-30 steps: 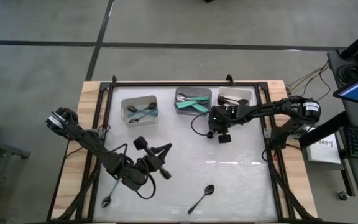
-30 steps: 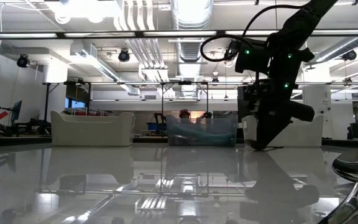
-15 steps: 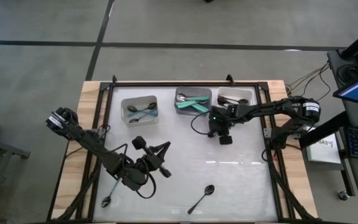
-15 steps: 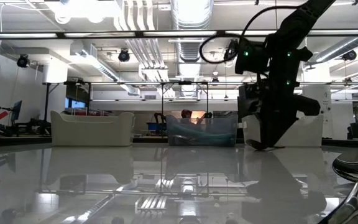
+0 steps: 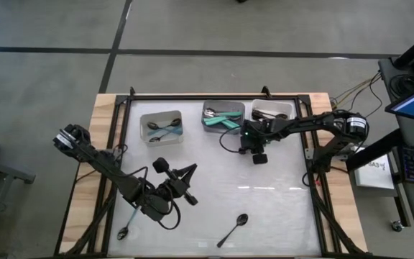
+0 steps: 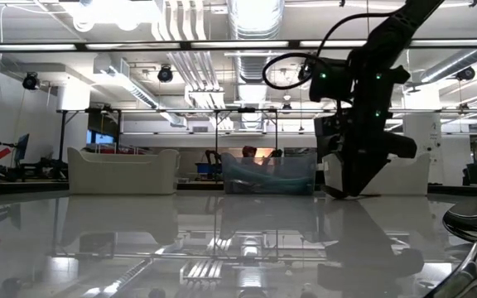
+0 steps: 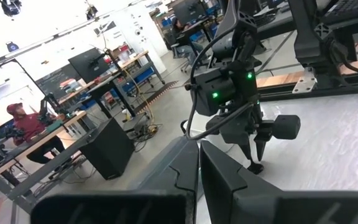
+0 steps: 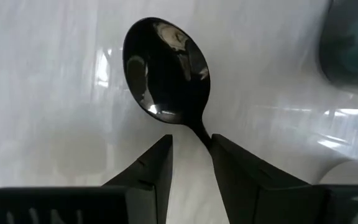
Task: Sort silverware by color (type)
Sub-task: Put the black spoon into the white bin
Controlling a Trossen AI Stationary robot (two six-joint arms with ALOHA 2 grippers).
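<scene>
Silverware sorting looks nearly finished on the white bench. Three small rectangular bins hold spoons: dark ones in the left bin, teal-handled ones in the middle bin; the right bin is unclear. The right gripper is part open at a black spoon beside the middle bin. Two dark spoons wait near the front edge. The left gripper is shut.
</scene>
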